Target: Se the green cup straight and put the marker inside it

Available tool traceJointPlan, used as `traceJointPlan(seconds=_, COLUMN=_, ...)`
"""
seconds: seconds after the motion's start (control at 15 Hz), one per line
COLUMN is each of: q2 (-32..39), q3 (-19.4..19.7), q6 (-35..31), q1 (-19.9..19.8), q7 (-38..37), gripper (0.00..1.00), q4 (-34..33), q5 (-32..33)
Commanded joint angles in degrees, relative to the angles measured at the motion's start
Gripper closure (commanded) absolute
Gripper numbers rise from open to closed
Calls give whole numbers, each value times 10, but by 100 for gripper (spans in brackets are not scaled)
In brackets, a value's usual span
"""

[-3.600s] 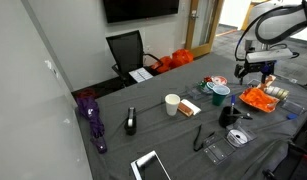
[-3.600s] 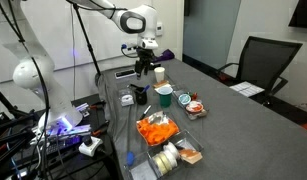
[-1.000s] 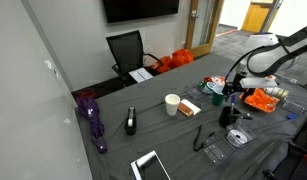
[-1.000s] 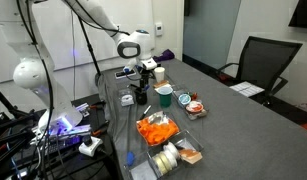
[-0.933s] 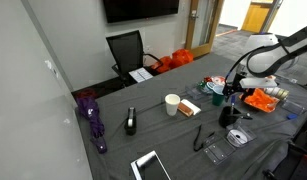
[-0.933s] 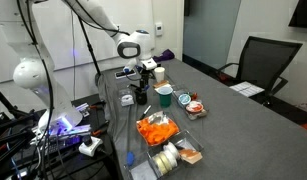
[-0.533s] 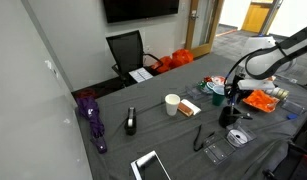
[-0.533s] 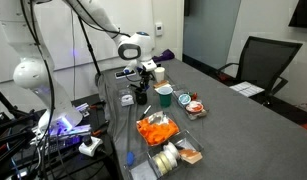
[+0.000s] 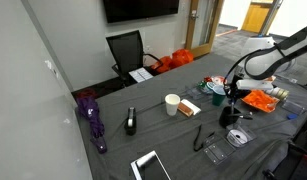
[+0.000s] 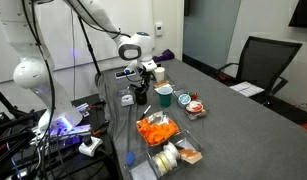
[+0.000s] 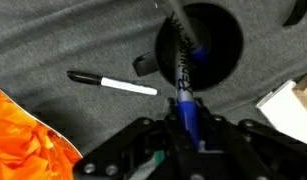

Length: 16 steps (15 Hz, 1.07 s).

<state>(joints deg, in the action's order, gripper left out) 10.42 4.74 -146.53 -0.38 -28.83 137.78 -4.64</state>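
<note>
We find a grey table (image 9: 168, 135) bearing a purple umbrella (image 9: 90, 115) at lower left, a white paper cup (image 9: 172, 104) near the middle, an orange bag (image 9: 258, 99) at right, and, in the wrist view, the black pen holder upright at top centre near a black-and-white pen (image 11: 113, 84) lying flat.

A white paper cup (image 9: 172, 104) stands upright on the grey surface (image 9: 168, 137). A purple umbrella (image 9: 90, 115) lies near one edge. A black chair (image 9: 126, 50) stands beyond the far edge.
</note>
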Motion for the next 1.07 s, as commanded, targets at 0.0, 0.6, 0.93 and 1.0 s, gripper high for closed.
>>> traceJointPlan(seconds=0.0, q2=-13, q3=2, q6=25, q1=3, q7=0, gripper=95, q4=1, q5=1)
traceJointPlan(seconds=0.6, q2=-117, q3=-10, q6=94, q1=3, q7=-7, gripper=95, q4=16, q5=36)
traceJointPlan(seconds=0.93, q2=-155, q3=-19, q6=79, q1=-5, q7=-9, gripper=95, q4=18, q5=47)
traceJointPlan(seconds=1.0, q2=-162, q3=-20, q6=73, q1=-7, q7=-11, gripper=95, q4=18, q5=55)
